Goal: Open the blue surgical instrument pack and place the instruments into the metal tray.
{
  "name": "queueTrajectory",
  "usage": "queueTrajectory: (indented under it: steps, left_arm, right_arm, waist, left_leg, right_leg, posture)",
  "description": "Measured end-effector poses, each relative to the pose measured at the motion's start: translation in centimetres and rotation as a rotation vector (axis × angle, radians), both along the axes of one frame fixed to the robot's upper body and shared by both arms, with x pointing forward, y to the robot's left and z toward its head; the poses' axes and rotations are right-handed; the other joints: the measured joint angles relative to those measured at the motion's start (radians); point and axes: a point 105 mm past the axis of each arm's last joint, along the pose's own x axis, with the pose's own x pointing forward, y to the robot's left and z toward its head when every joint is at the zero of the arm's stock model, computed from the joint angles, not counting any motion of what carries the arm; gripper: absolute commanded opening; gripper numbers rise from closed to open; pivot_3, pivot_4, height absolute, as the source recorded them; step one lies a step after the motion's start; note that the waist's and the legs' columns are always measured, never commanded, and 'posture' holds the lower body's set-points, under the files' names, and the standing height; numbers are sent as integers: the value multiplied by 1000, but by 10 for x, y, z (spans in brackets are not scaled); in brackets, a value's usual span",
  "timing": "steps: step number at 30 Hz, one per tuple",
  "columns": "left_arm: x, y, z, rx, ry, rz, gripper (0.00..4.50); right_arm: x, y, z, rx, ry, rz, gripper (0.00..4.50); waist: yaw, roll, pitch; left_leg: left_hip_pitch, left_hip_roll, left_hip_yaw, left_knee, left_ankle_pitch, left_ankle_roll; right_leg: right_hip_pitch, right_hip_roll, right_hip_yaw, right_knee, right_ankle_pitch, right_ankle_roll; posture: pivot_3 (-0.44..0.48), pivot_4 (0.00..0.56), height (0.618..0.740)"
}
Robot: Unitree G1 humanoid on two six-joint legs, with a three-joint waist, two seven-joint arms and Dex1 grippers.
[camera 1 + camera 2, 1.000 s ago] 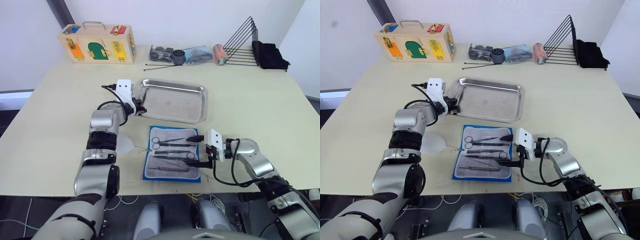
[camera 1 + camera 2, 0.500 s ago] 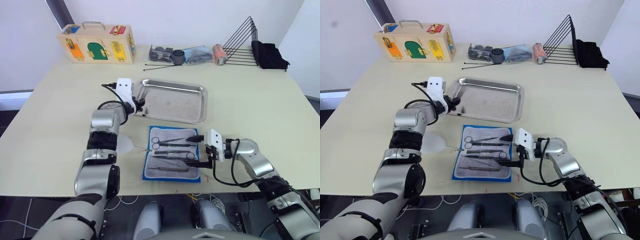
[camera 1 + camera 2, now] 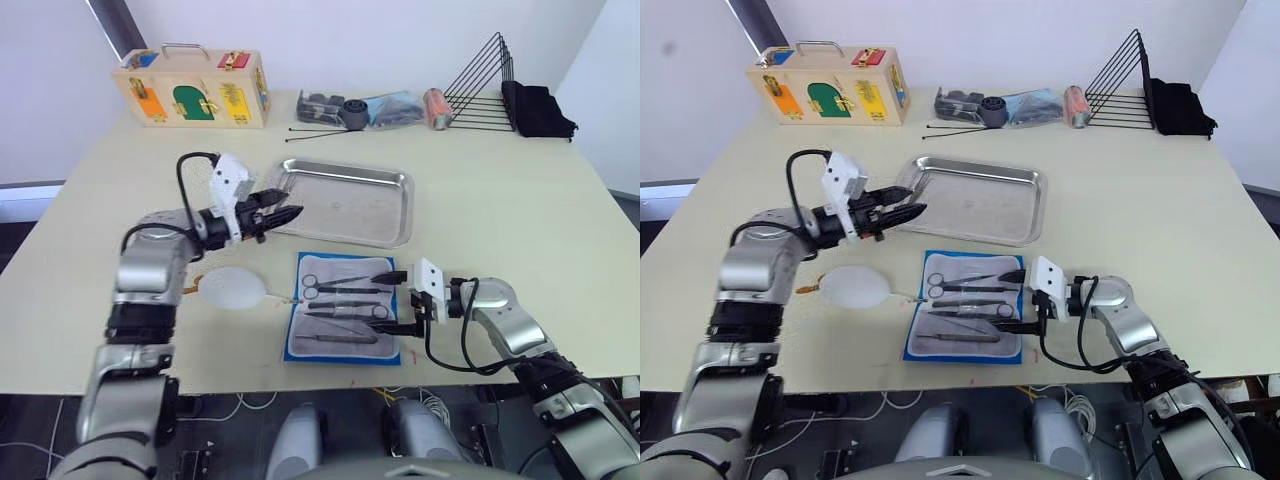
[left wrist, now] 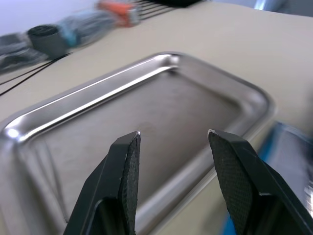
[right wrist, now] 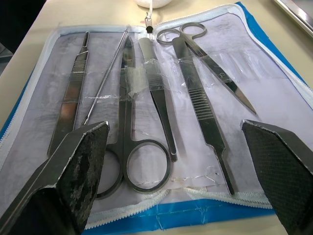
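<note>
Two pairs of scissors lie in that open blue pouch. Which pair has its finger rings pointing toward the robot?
The pair in the middle of the blue surgical instrument pack, the scissors held under clear tape. The other scissors lie the opposite way, rings at the pack's far edge.

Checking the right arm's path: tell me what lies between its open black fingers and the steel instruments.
A strip of clear tape: in the right wrist view it lies across the silver instruments in the open blue fabric pack.

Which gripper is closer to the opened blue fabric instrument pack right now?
Right. The right gripper hangs open at the blue fabric instrument pack's right edge, facing the instruments. The left gripper is open over the shiny steel tray's near-left corner, beyond the pack.
</note>
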Motion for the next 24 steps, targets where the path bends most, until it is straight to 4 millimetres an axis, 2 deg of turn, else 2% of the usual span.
queueTrajectory:
  steps: [3,6,7,8,10,11,12,13,18,24]
  left_arm:
    - [-22,8,5,50,47,-154,2334]
    - [-34,14,14,79,45,-245,2334]
    - [-35,15,14,82,45,-253,2765]
    - [-39,15,15,94,44,-285,2958]
    - [-55,27,23,140,77,-368,3823]
    - [-56,28,24,141,77,-368,3985]
    - [-59,30,27,150,80,-375,4357]
    - [-61,31,28,166,87,-387,4446]
    - [-81,32,21,261,112,-500,4446]
    - [-81,27,10,284,95,-562,4446]
  right_arm:
    - [0,0,0,1,0,0,4500]
    - [0,0,0,1,0,-1,4500]
    - [0,0,0,1,0,-1,4500]
    - [0,0,0,1,0,-1,4500]
    - [0,1,0,4,0,0,4500]
    - [0,1,0,4,0,0,4500]
    - [0,1,0,4,0,0,4500]
    - [0,1,0,4,0,0,4500]
    - [0,1,0,7,-1,0,4500]
    - [0,2,0,9,-3,1,4500]
  waist:
    - [0,0,0]
    - [0,0,0]
    - [0,0,0]
    - [0,0,0]
    - [-1,0,0]
    - [0,0,0]
    - [0,0,0]
    - [0,-1,1]
    - [1,0,2]
    - [1,-1,2]
  left_leg:
    - [0,0,2,0,0,0]
    - [0,0,2,0,0,0]
    - [0,0,2,0,0,0]
    - [0,0,2,0,0,0]
    - [0,1,2,0,0,0]
    - [0,1,2,0,0,0]
    - [0,1,1,-1,0,0]
    - [0,1,1,-1,0,0]
    - [1,2,1,-3,0,0]
    - [1,2,4,-3,0,0]
  right_leg:
    - [0,1,0,0,0,-1]
    - [0,1,0,0,-1,-1]
    - [0,1,0,0,-1,-1]
    - [0,1,0,0,-1,-1]
    - [-1,2,0,0,-1,-2]
    - [-1,2,0,0,-1,-2]
    - [-1,2,-1,0,-2,-2]
    - [-1,2,0,0,-2,-2]
    - [-1,2,1,0,-2,-3]
    - [-1,3,0,0,-3,-3]
  posture:
    - [0,150,740]
    - [0,150,740]
    - [0,150,740]
    - [0,150,740]
    - [0,150,740]
    - [0,150,740]
    - [0,150,740]
    - [0,150,740]
    - [0,150,740]
    - [0,150,740]
